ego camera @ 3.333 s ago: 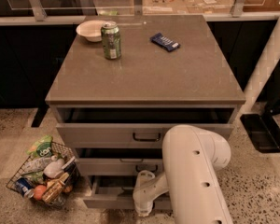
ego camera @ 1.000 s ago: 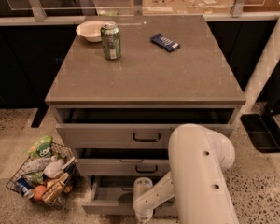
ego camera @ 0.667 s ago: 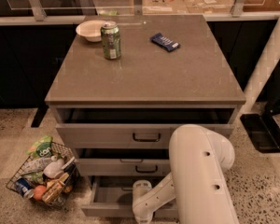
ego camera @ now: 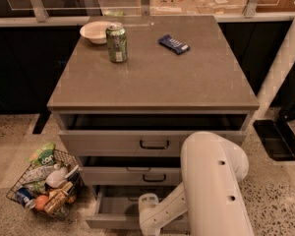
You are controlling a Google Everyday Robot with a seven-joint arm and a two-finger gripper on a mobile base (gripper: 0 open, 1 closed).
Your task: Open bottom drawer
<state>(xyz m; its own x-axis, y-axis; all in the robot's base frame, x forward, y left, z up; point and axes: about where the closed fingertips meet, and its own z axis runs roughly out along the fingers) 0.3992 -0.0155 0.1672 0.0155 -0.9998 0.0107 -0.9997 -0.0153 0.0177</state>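
- Cabinet (ego camera: 64,119): grey-beige, three drawers, topped by a flat square worktop (ego camera: 157,80); stands on speckled floor (ego camera: 280,200) before a dark glazed partition.
- Robot arm (ego camera: 214,181): white, bulky upper segment in front of the cabinet's lower right, covering the right part of the middle and bottom drawers; a slimmer segment runs down and left from it.
- Top drawer (ego camera: 113,142): slightly open, dark gap above its front, black bar handle at centre.
- Middle drawer (ego camera: 110,175): slightly open, black handle just left of the arm.
- Bottom drawer (ego camera: 119,204): lowest of the three, standing open furthest; plain grey inside visible; front near the lower picture edge, its middle hidden by the arm.
- Wire basket (ego camera: 63,155): on the floor left of the cabinet, beside the lower drawers, holding assorted groceries.
- Bowl (ego camera: 96,31): white, back-left of worktop.
- Can (ego camera: 116,43): green, upright, just in front of the bowl.
- Blue packet (ego camera: 174,44): flat, back-centre of worktop, apart from the can.
- Gripper (ego camera: 148,216): at the arm's lower end, at the centre of the bottom drawer front; open or closed cannot be told.
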